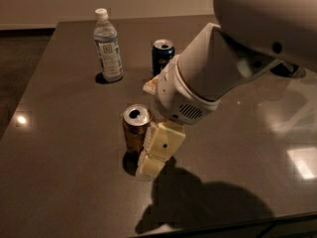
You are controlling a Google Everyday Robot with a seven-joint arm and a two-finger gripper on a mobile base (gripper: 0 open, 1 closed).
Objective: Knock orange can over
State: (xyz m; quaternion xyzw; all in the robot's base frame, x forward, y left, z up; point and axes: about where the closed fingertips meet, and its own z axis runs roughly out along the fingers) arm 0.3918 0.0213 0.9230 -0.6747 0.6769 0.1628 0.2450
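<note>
**Recorder:** Where was the task item found?

**Inspector:** The orange-brown patterned aluminium drink can (134,130) stood upright on the dark, glossy grey worktop (59,148), in its front-middle area. Its silver top with the pull-tab opening faced up.

**Recorder:** And the end effector?

**Inspector:** The cream-coloured, blocky end effector (150,165) was raised above the worktop surface, immediately at the can's right side as viewed. It was angled downward and to the left. It overlapped the can's lower right wall in this view, and I could not separate the two with certainty. It was spread wide open.

**Recorder:** The arm?

**Inspector:** The large white rounded arm housing (218,78) entered from the upper right and covered part of the worktop behind it. A broad dark shadow (198,202) lay on the worktop towards the front edge, below the end effector.

**Recorder:** Other items noted?

**Inspector:** A clear plastic water bottle with a white cap (108,46) stood upright at the rear left, well apart from the orange-brown can. A dark blue drink can (162,56) stood upright to the bottle's right, close against the arm housing's edge. Both were behind the orange-brown can. A small pale object (150,86) showed at the housing's left edge, below the blue can. It could not be identified.
</note>
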